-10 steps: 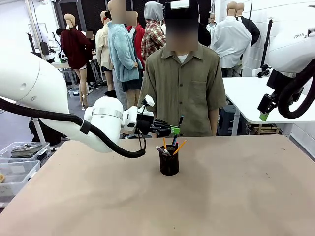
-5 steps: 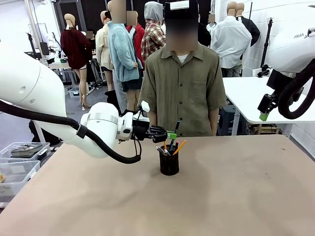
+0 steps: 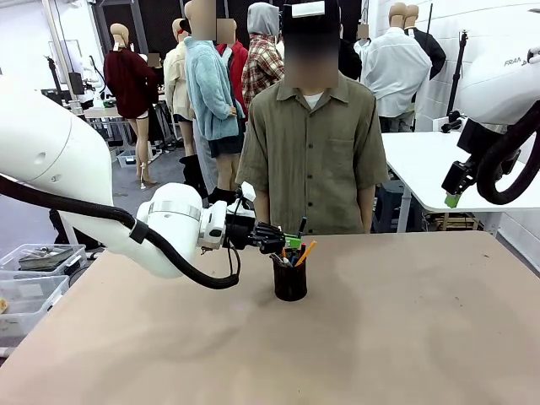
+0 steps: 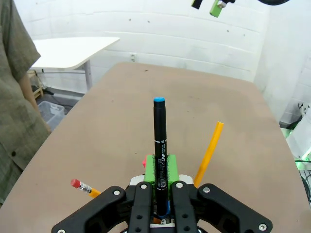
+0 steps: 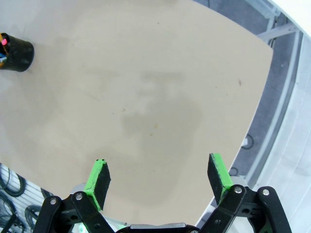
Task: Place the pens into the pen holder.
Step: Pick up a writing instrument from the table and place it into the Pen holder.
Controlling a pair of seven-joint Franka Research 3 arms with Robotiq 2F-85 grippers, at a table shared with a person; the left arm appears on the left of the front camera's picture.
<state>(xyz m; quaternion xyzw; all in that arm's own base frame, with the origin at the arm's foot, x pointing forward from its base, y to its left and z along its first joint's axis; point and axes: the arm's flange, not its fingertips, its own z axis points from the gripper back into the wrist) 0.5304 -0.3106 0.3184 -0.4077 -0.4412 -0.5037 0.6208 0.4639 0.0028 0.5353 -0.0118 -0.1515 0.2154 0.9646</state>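
Near the table's (image 3: 405,337) far edge, just in front of a standing person (image 3: 314,135), the black mesh pen holder (image 3: 290,280) is seen upright. Directly above it, the left end effector (image 3: 292,243) is clamped on a dark pen with a blue tip (image 4: 159,145), whose lower end is sunk among the holder's contents. A yellow-orange pencil (image 4: 209,154) and an eraser-tipped pencil (image 4: 83,187) are seen leaning out beside it. The right end effector (image 5: 160,175) is held high over bare table, its green pads (image 5: 98,177) wide apart, gripping nothing.
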